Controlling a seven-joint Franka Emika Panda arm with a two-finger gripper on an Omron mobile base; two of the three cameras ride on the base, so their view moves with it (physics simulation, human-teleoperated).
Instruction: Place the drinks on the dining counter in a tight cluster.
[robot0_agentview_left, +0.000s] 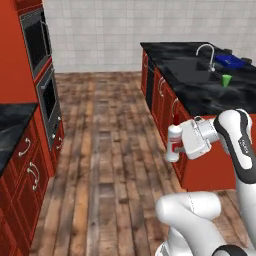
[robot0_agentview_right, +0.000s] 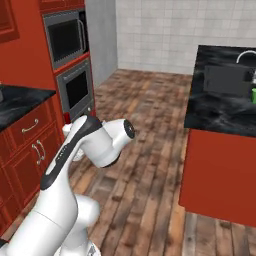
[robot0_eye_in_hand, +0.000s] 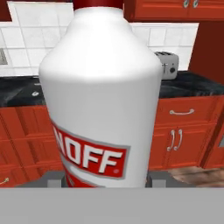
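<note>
Over the wooden floor (robot0_agentview_left: 107, 150), beside the red end panel of the dining counter (robot0_agentview_left: 200, 95): one island top, carrying one sink (robot0_agentview_left: 197, 70), one curved faucet (robot0_agentview_left: 206, 52), one blue item (robot0_agentview_left: 231, 61), one green cup (robot0_agentview_left: 226, 80). One white arm, reaching out level from the elbow, wrist pointing sideways. One gripper (robot0_agentview_left: 175, 145), clamping one white bottle (robot0_agentview_left: 173, 142) with red label, upright, in the air, off the counter. One toaster (robot0_eye_in_hand: 166, 64) sitting on the far counter.

White bottle (robot0_eye_in_hand: 100, 87) — red label (white lettering), red cap; black marbled dining counter (robot0_agentview_left: 210, 92) on red panels.
</note>
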